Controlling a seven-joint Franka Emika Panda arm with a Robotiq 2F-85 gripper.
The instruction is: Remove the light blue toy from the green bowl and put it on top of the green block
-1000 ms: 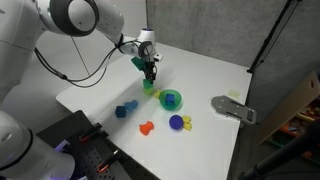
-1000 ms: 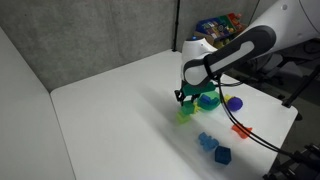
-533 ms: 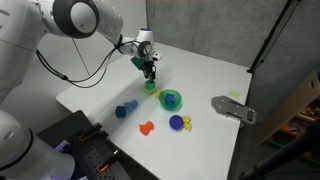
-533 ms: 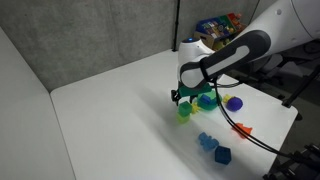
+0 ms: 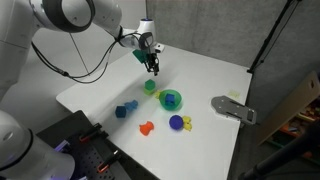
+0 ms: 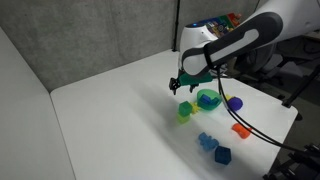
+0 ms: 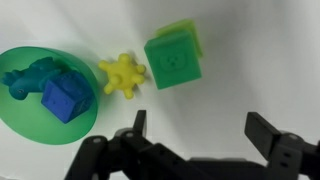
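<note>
The green block lies on top of the lime block point(image 7: 188, 28), whose edge shows behind it. Both exterior views show the stack point(image 5: 150, 87) point(image 6: 185, 109) on the white table. The gripper point(image 7: 198, 118) hangs open and empty above it point(image 5: 153, 68) point(image 6: 178, 88), apart from it. The green bowl point(image 7: 10, 60) stands beside the stack point(image 5: 163, 98) point(image 6: 200, 103). It holds a teal figure point(image 7: 30, 78) and a blue cube point(image 7: 65, 98).
A yellow spiky toy point(image 7: 123, 75) lies between bowl and block. A purple ball point(image 5: 176, 122), an orange toy point(image 5: 146, 127), a light blue toy and a blue block point(image 5: 125, 108) sit nearer the table's front. A grey device point(image 5: 233, 108) rests at the table edge.
The gripper has opened and risen off the green block, leaving it lying on top of the lime block.
</note>
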